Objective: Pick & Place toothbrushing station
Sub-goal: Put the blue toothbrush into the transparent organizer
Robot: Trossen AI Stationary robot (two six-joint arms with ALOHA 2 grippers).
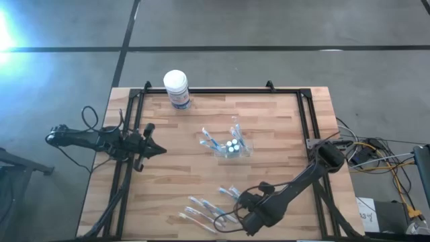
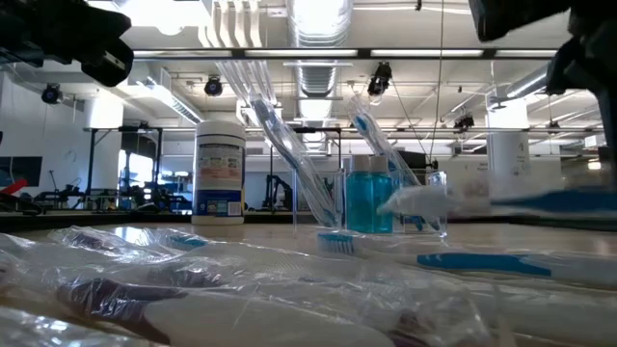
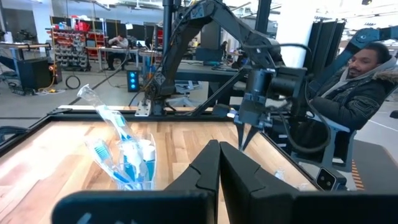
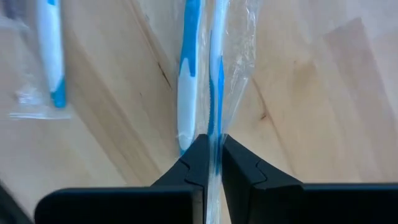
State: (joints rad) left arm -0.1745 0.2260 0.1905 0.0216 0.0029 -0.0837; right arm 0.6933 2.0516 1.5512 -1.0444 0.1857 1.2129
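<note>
The toothbrushing station (image 1: 229, 146), a clear plastic holder with blue-and-white toothbrushes and small blue bottles in it, stands on the wooden table (image 1: 282, 134) near its middle. It also shows in the low view (image 2: 381, 202) and the left wrist view (image 3: 130, 163). My right gripper (image 1: 254, 205) is at the table's near edge among several wrapped toothbrushes (image 1: 201, 212), shut on one of them (image 4: 214, 93). My left gripper (image 1: 161, 150) is shut and empty at the table's left side, left of the station. My right gripper pinches a blue-and-white toothbrush in its clear wrapper between its two fingers, on the handle's two long sides (image 4: 213, 127). The fingers come from above, pointing down. The brush runs straight on away from the fingertips. Whether it is clear of the table, I cannot tell.
A white round tub with a blue label (image 1: 176, 88) stands at the table's far edge, left of centre. Another toothbrush (image 4: 186, 81) lies close beside the held one, and one more (image 4: 50, 56) farther off. A person sits beyond the table's right side (image 3: 354, 81).
</note>
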